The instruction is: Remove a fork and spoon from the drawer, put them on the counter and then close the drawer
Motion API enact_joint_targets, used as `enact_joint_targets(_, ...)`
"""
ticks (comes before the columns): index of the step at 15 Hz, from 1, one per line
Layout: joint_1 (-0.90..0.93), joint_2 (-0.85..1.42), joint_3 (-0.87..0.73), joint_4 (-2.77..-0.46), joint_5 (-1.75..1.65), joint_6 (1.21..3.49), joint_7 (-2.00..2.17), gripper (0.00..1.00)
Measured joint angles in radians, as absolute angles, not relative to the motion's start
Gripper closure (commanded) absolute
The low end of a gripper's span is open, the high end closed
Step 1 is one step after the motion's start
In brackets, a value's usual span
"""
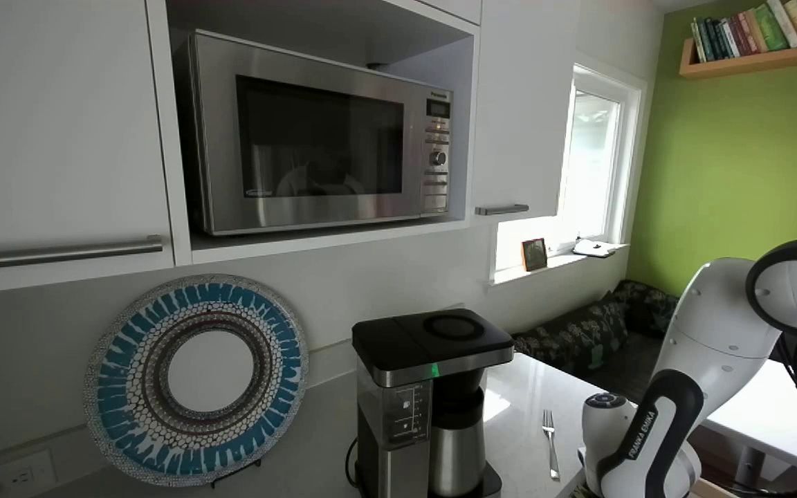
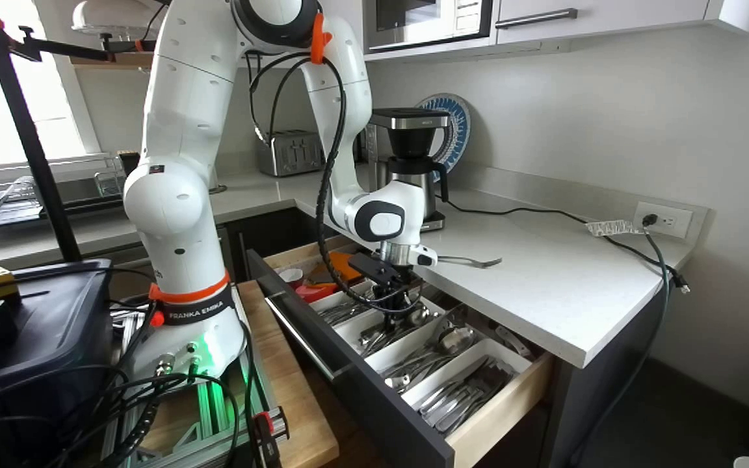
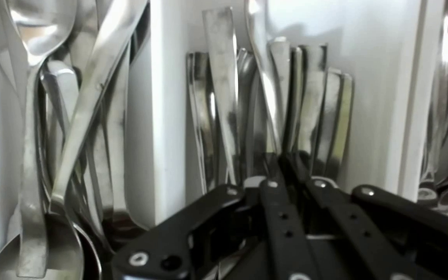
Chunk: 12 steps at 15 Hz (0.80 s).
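Note:
The silver fork (image 1: 551, 443) lies on the white counter (image 1: 530, 380); it also shows on the counter (image 2: 537, 286) as a thin fork (image 2: 478, 262) beside the wrist. The drawer (image 2: 508, 416) stands open with cutlery in its white compartments. My gripper (image 2: 391, 318) points down into a middle compartment. In the wrist view my gripper's fingertips (image 3: 285, 157) are close together among upright-seen handles, and one shiny handle (image 3: 265, 70) runs into them. Whether it is clamped is hidden in shadow. Several spoons lie in the drawer, one spoon (image 3: 47, 27) in the neighbouring compartment; which is the task's spoon I cannot tell.
White dividers (image 3: 167, 116) flank the gripper. The counter's front edge overhangs the drawer's back, close to the wrist. A coffee maker (image 2: 413, 143) stands on the counter behind the arm, with a round patterned plate (image 2: 459, 123) behind it. Orange and red items (image 2: 319, 291) lie at the drawer's other end.

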<state>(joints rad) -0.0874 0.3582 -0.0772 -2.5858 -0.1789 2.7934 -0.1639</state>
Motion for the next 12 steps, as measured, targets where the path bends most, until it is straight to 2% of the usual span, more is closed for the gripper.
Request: enact_joint_targets(12,-0.125,0.230,-0.075,-2.586,-0.034,2.662,-0.160,0.99)
